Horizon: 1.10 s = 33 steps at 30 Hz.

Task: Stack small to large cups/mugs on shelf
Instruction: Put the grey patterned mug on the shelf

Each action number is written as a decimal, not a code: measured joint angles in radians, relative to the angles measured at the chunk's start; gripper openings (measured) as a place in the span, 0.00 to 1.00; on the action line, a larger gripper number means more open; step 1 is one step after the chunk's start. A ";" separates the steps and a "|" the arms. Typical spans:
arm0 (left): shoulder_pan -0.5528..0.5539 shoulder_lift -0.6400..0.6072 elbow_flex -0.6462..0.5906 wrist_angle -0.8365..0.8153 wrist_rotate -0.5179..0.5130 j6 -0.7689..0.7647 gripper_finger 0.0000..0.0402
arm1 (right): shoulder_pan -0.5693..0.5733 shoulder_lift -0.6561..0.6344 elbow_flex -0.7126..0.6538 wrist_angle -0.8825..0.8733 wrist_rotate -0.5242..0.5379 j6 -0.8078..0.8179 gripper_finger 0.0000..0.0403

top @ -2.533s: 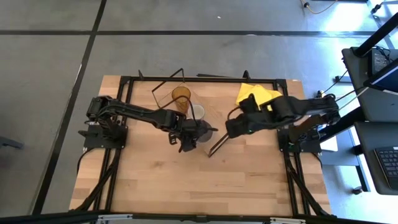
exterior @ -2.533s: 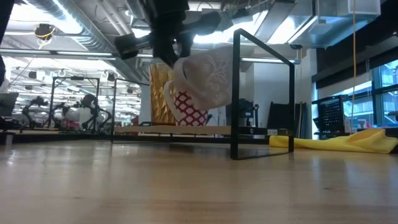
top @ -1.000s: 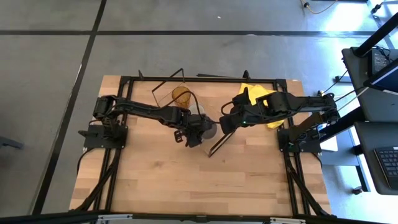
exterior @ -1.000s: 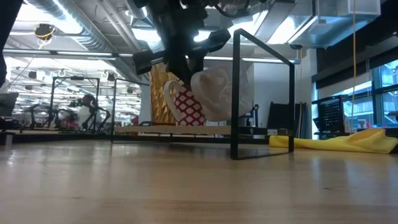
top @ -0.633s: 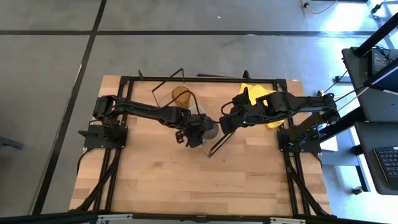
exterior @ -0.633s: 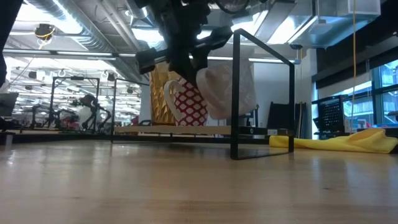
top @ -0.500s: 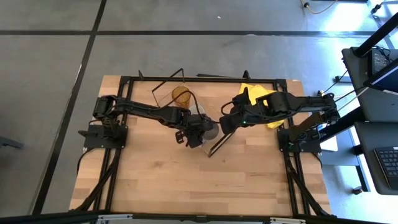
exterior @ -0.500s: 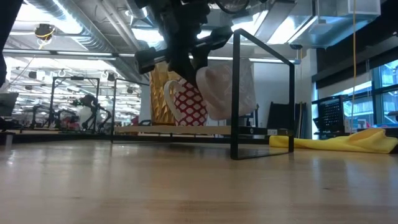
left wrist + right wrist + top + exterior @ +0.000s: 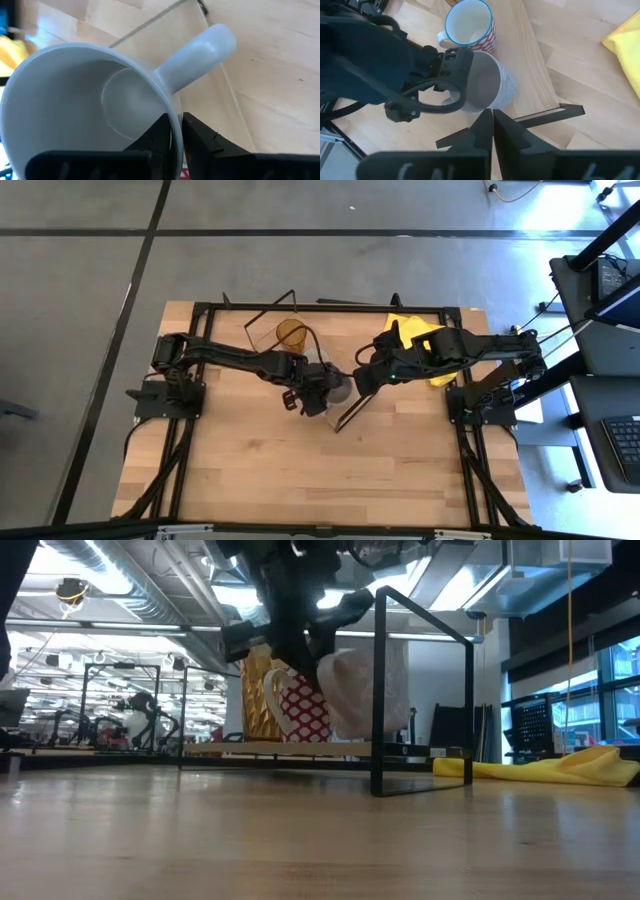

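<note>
As you scan from the left in the high view, the amber tumbler [image 9: 292,334] stands at the back-left of the shelf [image 9: 352,402], upright. Next to it your left gripper [image 9: 318,388] is clamped on the rim of the grey mug [image 9: 95,107], one finger inside the wall and one outside, just beside the handle. In the low view the grey mug [image 9: 365,688] looks tilted and held above the board, but I can't confirm the gap under it. Behind it sits the white mug [image 9: 468,24], red-patterned outside with a blue rim, upright on the shelf between tumbler and grey mug. Right gripper [image 9: 366,379] hovers just right of the grey mug with its fingers pressed together on nothing. Yellow cloth [image 9: 412,330] lies on the table [image 9: 300,470] at the right rear.
</note>
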 joint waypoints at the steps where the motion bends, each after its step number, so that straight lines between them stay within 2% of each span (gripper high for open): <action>1: 0.000 0.001 0.000 -0.009 -0.001 -0.003 0.10 | 0.000 0.000 0.000 0.000 0.000 -0.001 0.04; 22: -0.008 0.014 0.000 0.017 -0.061 -0.031 0.10 | 0.000 0.000 0.000 -0.019 -0.003 -0.030 0.04; 27: -0.007 0.014 0.000 0.019 -0.056 -0.083 0.10 | 0.000 0.000 0.000 -0.015 0.014 -0.054 0.04; 33: -0.007 0.014 0.000 0.019 -0.052 -0.130 0.10 | 0.000 0.000 0.000 -0.014 0.020 -0.056 0.12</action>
